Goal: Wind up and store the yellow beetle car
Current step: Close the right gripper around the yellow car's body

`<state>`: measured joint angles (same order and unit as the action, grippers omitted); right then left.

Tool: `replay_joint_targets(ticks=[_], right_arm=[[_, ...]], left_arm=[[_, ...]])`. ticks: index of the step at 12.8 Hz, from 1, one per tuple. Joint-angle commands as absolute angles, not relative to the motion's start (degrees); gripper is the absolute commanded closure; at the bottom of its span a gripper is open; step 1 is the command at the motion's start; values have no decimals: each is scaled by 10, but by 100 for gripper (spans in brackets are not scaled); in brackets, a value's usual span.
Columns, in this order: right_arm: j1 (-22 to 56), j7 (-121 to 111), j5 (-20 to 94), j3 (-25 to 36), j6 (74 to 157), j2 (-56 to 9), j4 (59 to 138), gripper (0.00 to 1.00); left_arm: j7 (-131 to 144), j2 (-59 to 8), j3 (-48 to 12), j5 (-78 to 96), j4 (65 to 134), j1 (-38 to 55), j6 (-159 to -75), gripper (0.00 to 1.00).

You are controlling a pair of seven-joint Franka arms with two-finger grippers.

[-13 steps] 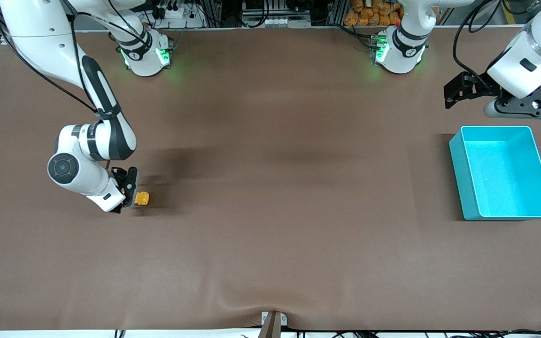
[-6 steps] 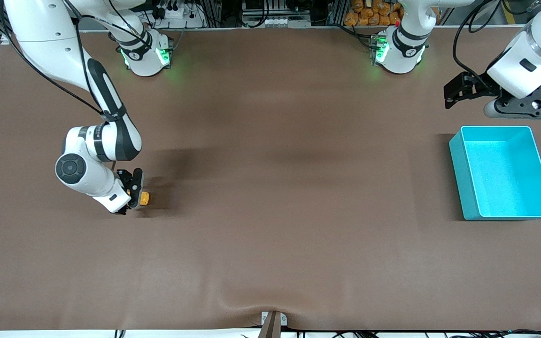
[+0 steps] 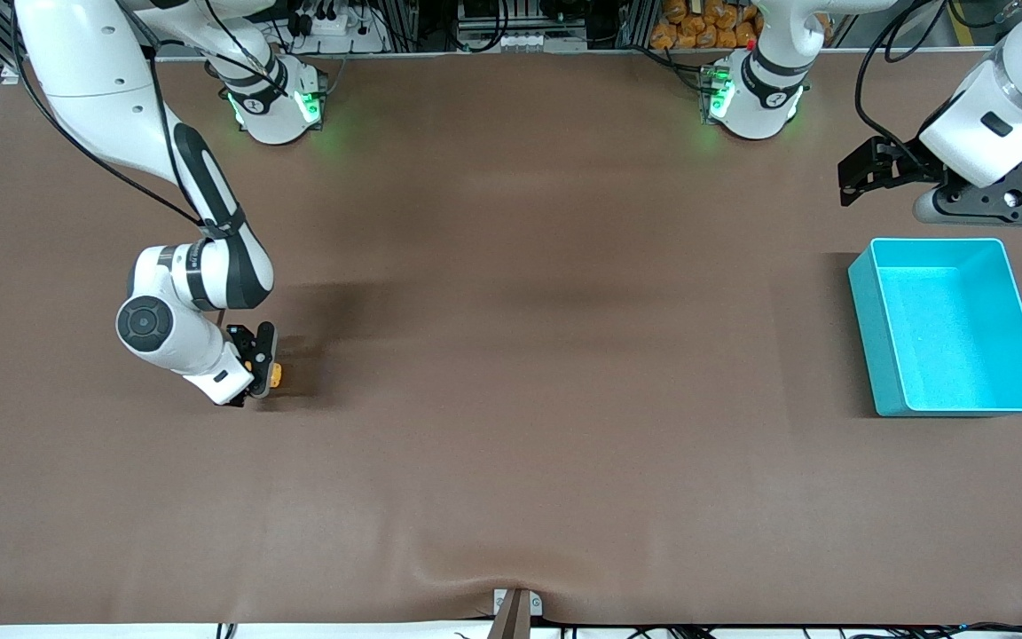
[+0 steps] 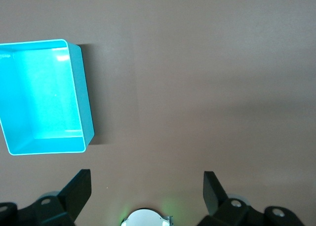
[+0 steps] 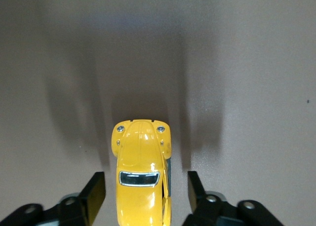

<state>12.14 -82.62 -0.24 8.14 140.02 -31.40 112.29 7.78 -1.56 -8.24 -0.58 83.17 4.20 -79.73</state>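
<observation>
The yellow beetle car (image 3: 275,376) stands on the brown table toward the right arm's end. My right gripper (image 3: 261,369) is down at table level around it. In the right wrist view the car (image 5: 140,171) lies between the two fingers of the right gripper (image 5: 145,179), with a narrow gap showing on each side, so the jaws are open and straddle it. My left gripper (image 3: 859,173) waits in the air, open and empty, by the turquoise bin (image 3: 866,302). In the left wrist view the left gripper (image 4: 147,179) has only bare table between its fingers.
The turquoise bin (image 4: 88,112) is empty and sits toward the left arm's end of the table. Both arm bases (image 3: 276,106) stand along the table's back edge. A small bracket (image 3: 515,608) sits at the table edge nearest the camera.
My right gripper has come down over the car, which now shows less past the fingers, and its jaws have narrowed around it. The left arm has not moved.
</observation>
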Motion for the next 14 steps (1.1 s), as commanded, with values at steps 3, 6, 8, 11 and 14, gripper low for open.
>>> replay_joint_targets(ticks=[3, 6, 8, 11, 14], right_arm=[[120, -839, 9, 83, 1404, -329, 1116, 73], [120, -838, 9, 82, 1404, -330, 1116, 74], [114, -840, 9, 83, 1404, -330, 1116, 74], [102, -842, 9, 83, 1404, -335, 1114, 74], [80, -868, 9, 83, 1404, -337, 1114, 74]], left_arm=[[78, -14, -84, -1, 834, 38, -802, 0], [78, -14, -84, -2, 834, 38, -802, 0], [78, -14, -84, -2, 834, 38, -802, 0], [78, -14, -84, -2, 834, 38, -802, 0], [78, -14, -84, -2, 834, 38, -802, 0]])
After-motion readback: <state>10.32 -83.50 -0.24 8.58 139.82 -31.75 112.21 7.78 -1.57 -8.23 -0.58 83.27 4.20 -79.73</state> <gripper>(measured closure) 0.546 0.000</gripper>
